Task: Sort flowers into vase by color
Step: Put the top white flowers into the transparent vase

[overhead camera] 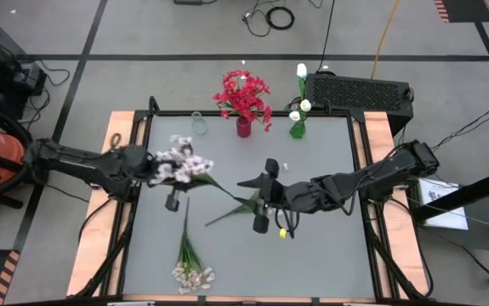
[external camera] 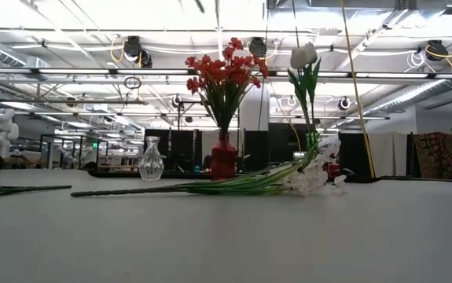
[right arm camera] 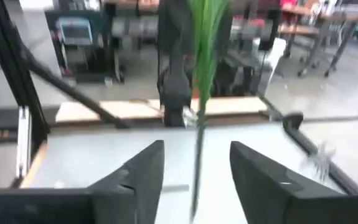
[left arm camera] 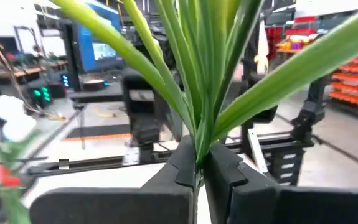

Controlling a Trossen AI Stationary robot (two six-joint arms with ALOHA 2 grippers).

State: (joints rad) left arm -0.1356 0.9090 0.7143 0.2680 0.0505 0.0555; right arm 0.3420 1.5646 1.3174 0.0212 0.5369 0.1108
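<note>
Two grippers met mid-table over one pale pink-white flower stem (overhead camera: 195, 172): left gripper (left arm camera: 197, 171) pinched it among the leaves, right gripper (right arm camera: 194, 165) stood spread around its lower end. Risk: bloom weight could swing it sideways, missing the clear vase (overhead camera: 198, 124) at the far edge

We see three vases (overhead camera: 243, 127) along the table's (overhead camera: 329, 255) far edge; one flower stem (overhead camera: 189, 255) lies near, another apparently mid-table (overhead camera: 195, 172).
</note>
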